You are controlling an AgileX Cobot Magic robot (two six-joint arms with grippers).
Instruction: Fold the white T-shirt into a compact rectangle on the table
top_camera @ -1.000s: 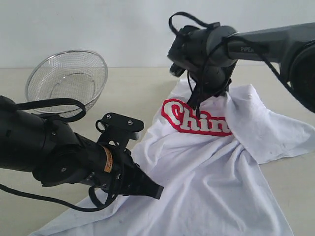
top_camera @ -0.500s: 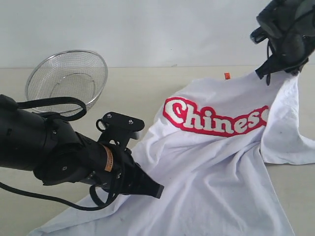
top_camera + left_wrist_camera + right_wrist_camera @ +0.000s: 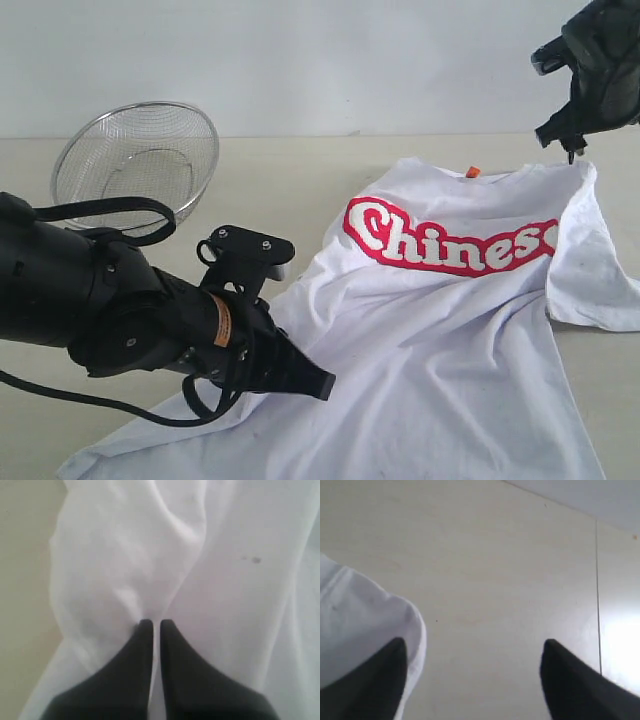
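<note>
The white T-shirt [image 3: 430, 330] lies spread on the table [image 3: 300, 170], front side up, not yet folded. It runs from a near-left hem corner at the lower edge of the exterior view to the collar at the far right. The red-outlined lettering [image 3: 450, 240] reads "Chinese", with the last letter cut by a fold. A small orange neck tag [image 3: 473, 171] stands at the collar. One sleeve [image 3: 595, 290] lies flat at the right edge. Long creases run across the body of the garment.

The left gripper [image 3: 322, 385] sits low at the near left, over the hem area. In the left wrist view its fingers [image 3: 172, 650] stand closed together, with only a thin sliver of white cloth showing between them. Creases in the fabric converge on the tips, so the claw has a pinch of the shirt.

The right gripper [image 3: 572, 150] hangs above the far-right shoulder of the shirt, just clear of the cloth. In the right wrist view its fingers [image 3: 570, 675] stand wide apart with bare tabletop between them. It holds nothing. A rounded edge of the shirt lies beside one finger.

A round wire-mesh basket [image 3: 135, 160] rests tilted at the far left, well apart from the shirt. Within its rim only mesh shows.
</note>
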